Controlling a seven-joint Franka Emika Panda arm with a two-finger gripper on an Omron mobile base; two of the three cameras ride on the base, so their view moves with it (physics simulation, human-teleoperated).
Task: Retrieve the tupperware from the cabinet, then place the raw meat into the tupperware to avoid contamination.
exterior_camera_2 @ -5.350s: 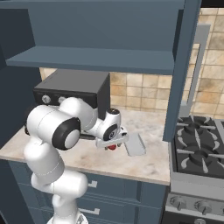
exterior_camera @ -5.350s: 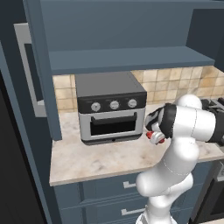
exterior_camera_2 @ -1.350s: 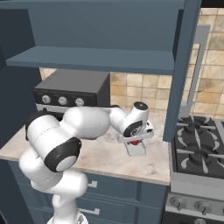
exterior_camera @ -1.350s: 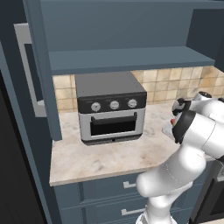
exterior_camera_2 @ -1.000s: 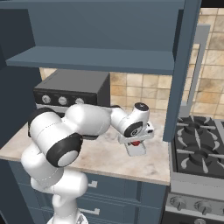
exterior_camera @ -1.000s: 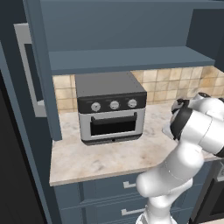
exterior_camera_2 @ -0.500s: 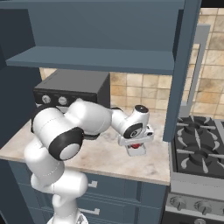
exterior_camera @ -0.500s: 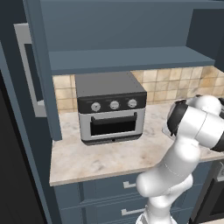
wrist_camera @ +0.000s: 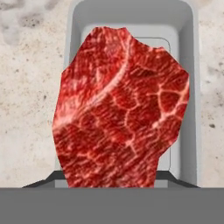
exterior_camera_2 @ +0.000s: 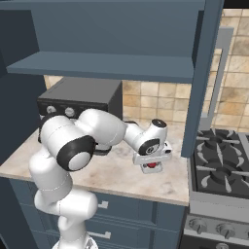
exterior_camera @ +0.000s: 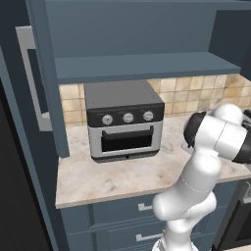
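The raw meat (wrist_camera: pixel 118 109), a glossy marbled red lump, hangs between the fingers of my gripper (exterior_camera_2: pixel 151 163), which is shut on it. Straight below it lies the tupperware (wrist_camera: pixel 183 52), a shallow pale grey container on the marble counter; its rim frames the meat on three sides in the hand view. From the right base view the meat (exterior_camera_2: pixel 152 167) is a small red spot under the hand, close above the counter, and the hand covers most of the tupperware. The cabinet (exterior_camera: pixel 147 68) stands open above, its doors swung out at both sides.
A grey toaster oven (exterior_camera: pixel 125 125) sits on the counter (exterior_camera: pixel 112 176) left of the arm. A gas stove (exterior_camera_2: pixel 221 168) lies right of the counter. The open cabinet door (exterior_camera_2: pixel 214 73) hangs near the hand's right. Blue drawers run below the counter.
The hand has come down a little with the meat, closer over the tupperware. The arm's elbow has swung slightly. The grip on the meat is the same.
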